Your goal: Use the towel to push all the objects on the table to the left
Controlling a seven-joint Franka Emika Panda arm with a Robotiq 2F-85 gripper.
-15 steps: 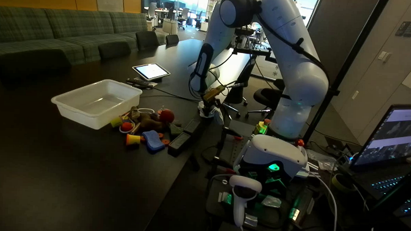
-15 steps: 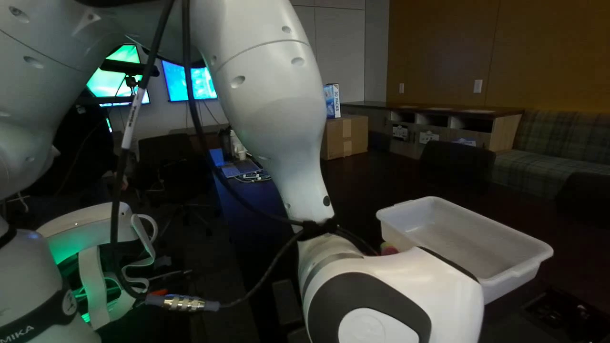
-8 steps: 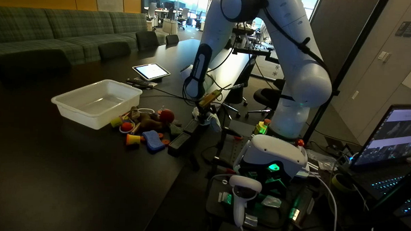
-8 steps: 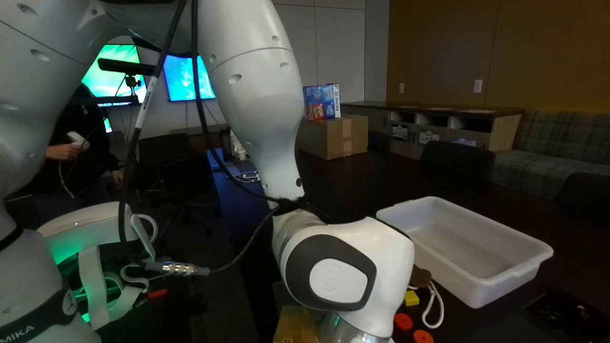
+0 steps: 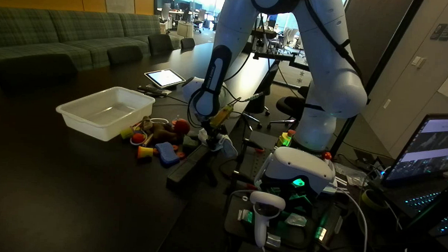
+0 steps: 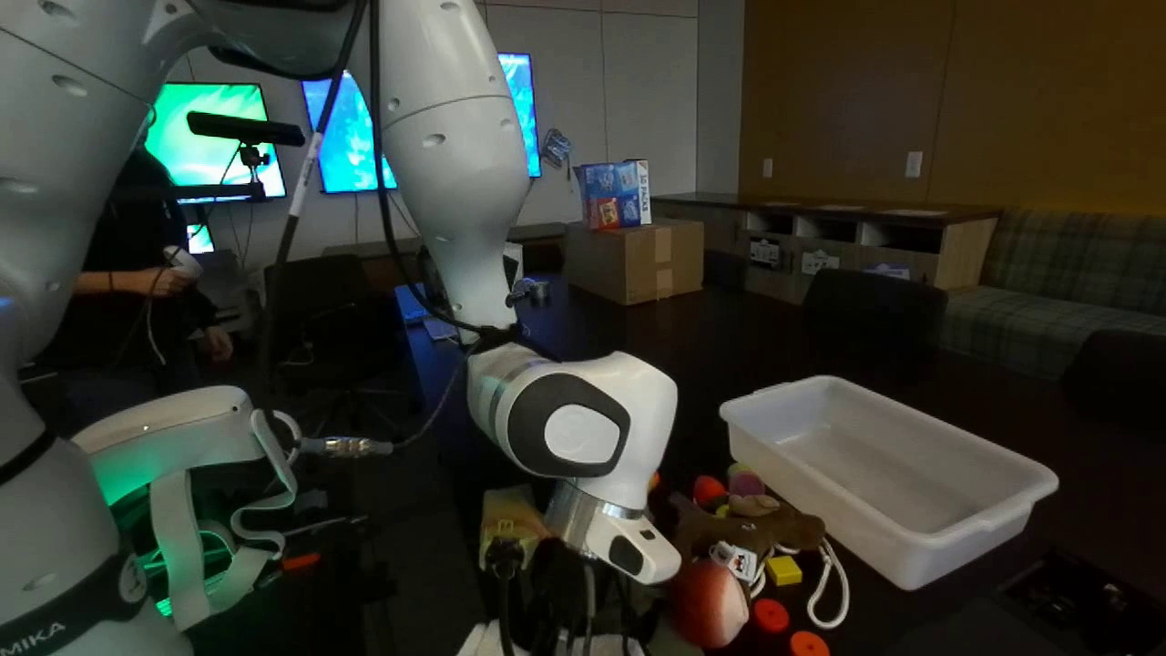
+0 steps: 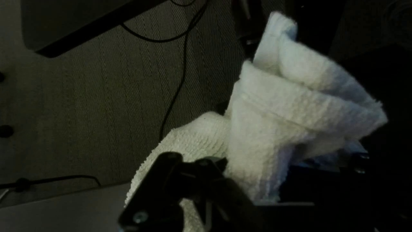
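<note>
The claw (image 5: 211, 142), closed on the towel (image 7: 273, 109), has come to the black blocks (image 5: 187, 165), which have slid, so pushing seems begun, though the toys (image 5: 164, 134) stayed.

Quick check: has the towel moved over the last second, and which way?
Yes. Against the white tray, unmoved in an exterior view, the towel has shifted down and left in the picture, closer to the blue sponge.

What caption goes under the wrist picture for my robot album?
Black robot fingers clutch a bunched white towel, dark floor beyond.
</note>
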